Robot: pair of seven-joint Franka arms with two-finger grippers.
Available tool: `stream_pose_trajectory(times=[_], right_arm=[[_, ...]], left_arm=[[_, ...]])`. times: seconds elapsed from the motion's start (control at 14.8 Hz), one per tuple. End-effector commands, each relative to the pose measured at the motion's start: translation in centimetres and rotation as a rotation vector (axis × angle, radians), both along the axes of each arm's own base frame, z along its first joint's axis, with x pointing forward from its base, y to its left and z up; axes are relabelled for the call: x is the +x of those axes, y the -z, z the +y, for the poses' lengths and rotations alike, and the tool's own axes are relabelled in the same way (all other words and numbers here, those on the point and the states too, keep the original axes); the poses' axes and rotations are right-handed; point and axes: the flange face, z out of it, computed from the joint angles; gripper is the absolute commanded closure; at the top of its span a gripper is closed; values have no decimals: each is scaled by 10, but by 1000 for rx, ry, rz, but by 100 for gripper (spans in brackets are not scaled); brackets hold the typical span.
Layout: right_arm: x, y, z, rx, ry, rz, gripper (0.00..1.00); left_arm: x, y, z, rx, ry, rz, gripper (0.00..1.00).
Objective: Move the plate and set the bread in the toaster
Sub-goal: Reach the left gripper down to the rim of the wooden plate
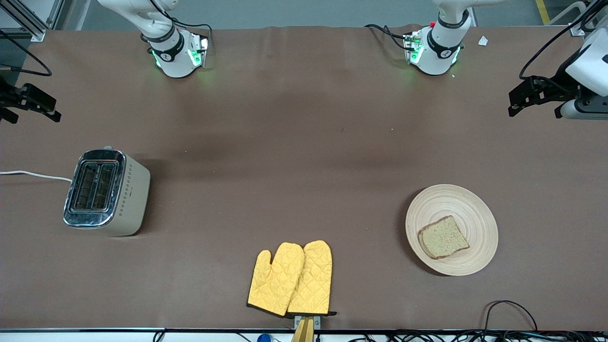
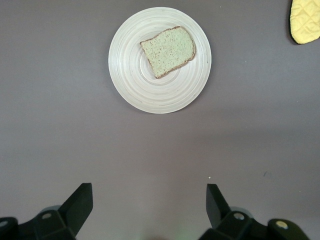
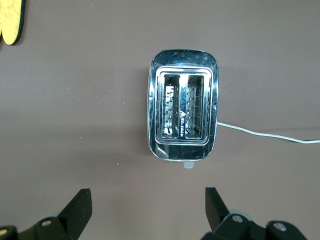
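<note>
The light tan wooden plate [image 1: 456, 204] lies toward the left arm's end of the table, with the brown speckled bread [image 1: 442, 237] flat on it. Both show in the left wrist view: the plate [image 2: 150, 92] and the bread [image 2: 168, 50]. The cream toaster [image 1: 102, 192] with a chrome top stands toward the right arm's end; its two slots are empty in the right wrist view [image 3: 183, 105]. My left gripper [image 1: 515, 102] hangs open and empty in the air, over bare table in the left wrist view [image 2: 148, 192]. My right gripper [image 1: 42, 107] hangs open and empty too, over bare table in the right wrist view [image 3: 147, 195].
A pair of yellow oven mitts [image 1: 290, 279] lies at the table's edge nearest the front camera, between toaster and plate. The toaster's white cord [image 1: 33, 174] runs off the right arm's end of the table. Black cables [image 1: 508, 308] lie at the table's near edge by the plate.
</note>
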Motion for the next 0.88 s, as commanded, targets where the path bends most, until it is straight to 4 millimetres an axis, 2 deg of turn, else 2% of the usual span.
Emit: stream_pose_trajectory(times=[0.0, 0.14, 0.27, 0.34, 0.41, 0.54, 0.61, 0.68, 0.81], right_arm=[[0, -5, 3, 11, 0, 0, 0], [1, -5, 7, 10, -8, -2, 0], [0, -4, 7, 11, -6, 3, 0], [0, -4, 5, 9, -5, 1, 0], [0, -4, 5, 11, -5, 1, 0], [1, -5, 7, 27, -5, -5, 0], [1, -5, 9, 68, 0, -8, 0], [1, -5, 8, 113, 6, -10, 0], [0, -5, 2, 144, 21, -11, 0]], left_arm=[[1, -13, 5, 10, 15, -14, 0], [2, -12, 7, 12, 24, -12, 0], [13, -1, 11, 6, 20, 6, 0], [24, -1, 27, -3, 8, 1, 0], [37, 9, 39, -15, 15, 15, 0], [51, 35, 91, -133, 12, 52, 0], [57, 54, 134, -247, -51, 69, 0], [63, 74, 163, -318, -106, 86, 0], [79, 112, 190, -355, -157, 103, 0]])
